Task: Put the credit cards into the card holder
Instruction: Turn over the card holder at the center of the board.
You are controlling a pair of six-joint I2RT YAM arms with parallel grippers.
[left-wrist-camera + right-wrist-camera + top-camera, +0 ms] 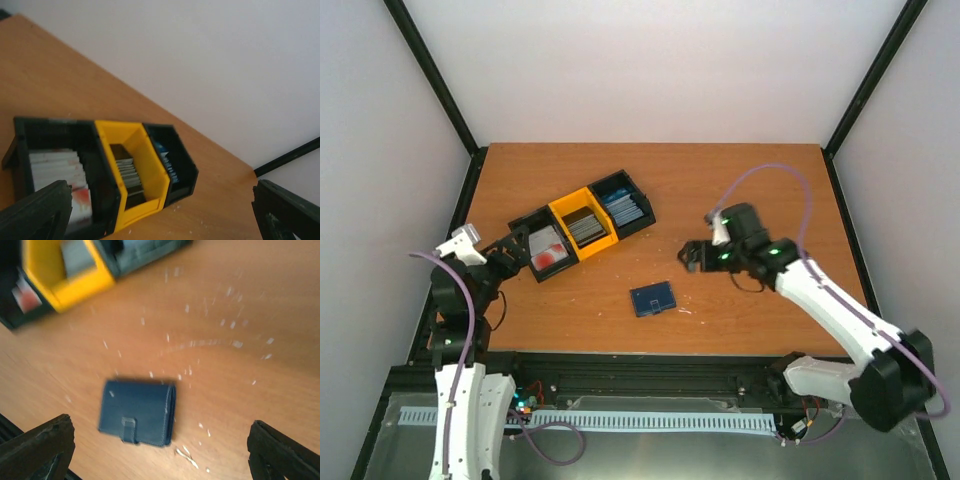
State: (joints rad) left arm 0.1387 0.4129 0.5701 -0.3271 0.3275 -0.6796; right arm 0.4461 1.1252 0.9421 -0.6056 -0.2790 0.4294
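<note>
Navy card holder (pixel 652 298) lies folded shut, tab side up, flat on the wood table (pixel 750 180), approx 6 o'clock of table centre. Red credit cards (pixel 548 250) are stacked in the black bin (pixel 523 226), at 10 o'clock from the holder; none out, none in the holder as far as visible. Task basically not started imo.

L gripper (pixel 510 248) is at the bin's 9 o'clock side, jaws spread wide, nothing btwn them. R gripper (pixel 688 256) is at 1 o'clock of the holder, jaws spread, empty.

Left to do: open holder, pull cards, slot them in.
</note>
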